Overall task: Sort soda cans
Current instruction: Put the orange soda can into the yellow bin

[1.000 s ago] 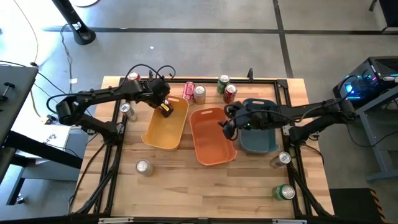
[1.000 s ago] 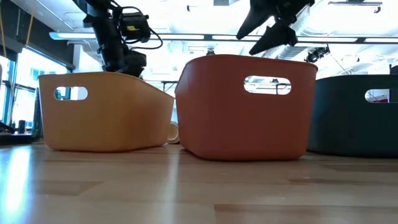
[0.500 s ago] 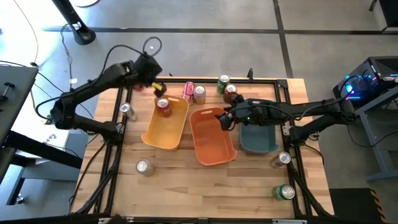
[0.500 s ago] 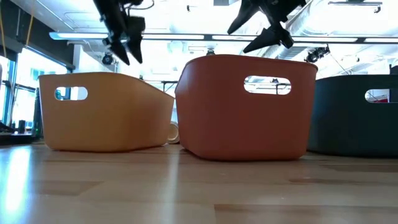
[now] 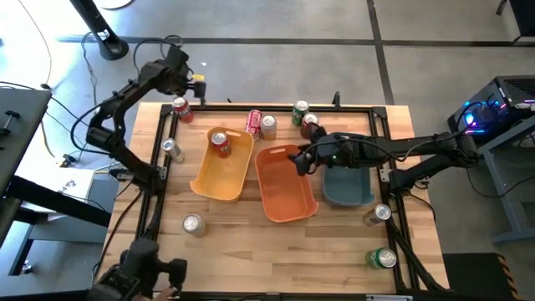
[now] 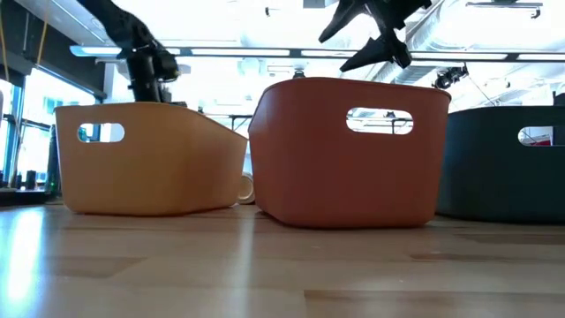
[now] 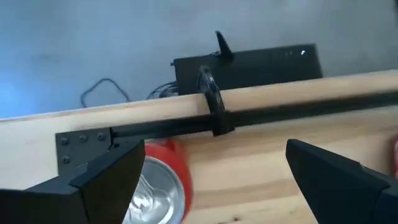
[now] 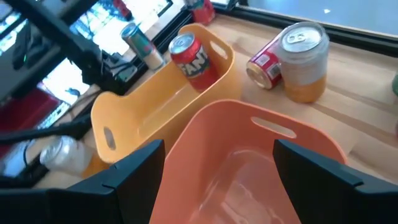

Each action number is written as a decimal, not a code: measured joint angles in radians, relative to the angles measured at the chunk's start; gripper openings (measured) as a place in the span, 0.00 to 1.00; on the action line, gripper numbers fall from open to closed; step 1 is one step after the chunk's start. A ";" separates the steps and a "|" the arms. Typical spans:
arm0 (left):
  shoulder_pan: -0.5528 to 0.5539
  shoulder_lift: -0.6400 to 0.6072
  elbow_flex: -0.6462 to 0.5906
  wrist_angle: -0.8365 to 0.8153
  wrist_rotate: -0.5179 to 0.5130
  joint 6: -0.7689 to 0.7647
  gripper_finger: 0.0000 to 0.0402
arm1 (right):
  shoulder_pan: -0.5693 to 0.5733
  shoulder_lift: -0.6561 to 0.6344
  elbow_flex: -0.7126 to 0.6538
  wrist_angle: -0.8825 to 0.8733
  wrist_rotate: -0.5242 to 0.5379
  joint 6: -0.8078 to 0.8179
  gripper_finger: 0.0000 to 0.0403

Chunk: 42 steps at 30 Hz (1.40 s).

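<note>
My left gripper (image 5: 185, 84) hangs open over the table's far left corner, above an upright red soda can (image 5: 181, 109). In the left wrist view that can (image 7: 158, 190) shows beside one finger, untouched. Another red can (image 5: 220, 142) sits tilted at the far end of the yellow bin (image 5: 219, 176). My right gripper (image 5: 301, 159) hovers open above the far end of the orange bin (image 5: 288, 188) with nothing between its fingers. A pink can (image 5: 254, 121) lies on its side at the far edge beside an upright silver-orange can (image 5: 268, 126), a green can (image 5: 299, 112) and a red can (image 5: 311, 125).
A teal bin (image 5: 349, 188) stands right of the orange one, partly under my right arm. Loose silver cans stand at the left edge (image 5: 170, 149), near left (image 5: 193, 223) and near right (image 5: 380, 214); a green can (image 5: 383, 257) lies near the front right. A dark shape (image 5: 142, 272) shows at the near left corner.
My left gripper has swung from over the yellow bin's far end up and toward the table's far left corner, staying open. The red can it stood over now shows resting in the yellow bin.
</note>
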 joint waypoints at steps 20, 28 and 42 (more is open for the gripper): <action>-0.071 -0.141 0.018 -0.014 -0.167 -0.168 0.95 | -0.021 0.000 0.000 -0.035 -0.018 -0.223 0.73; -0.029 0.064 0.195 -0.251 -0.152 -0.222 0.95 | -0.079 0.000 0.000 -0.035 -0.071 -0.270 0.73; -0.010 0.279 0.381 -0.534 -0.165 -0.274 0.89 | -0.085 0.000 -0.055 -0.076 -0.105 -0.353 0.73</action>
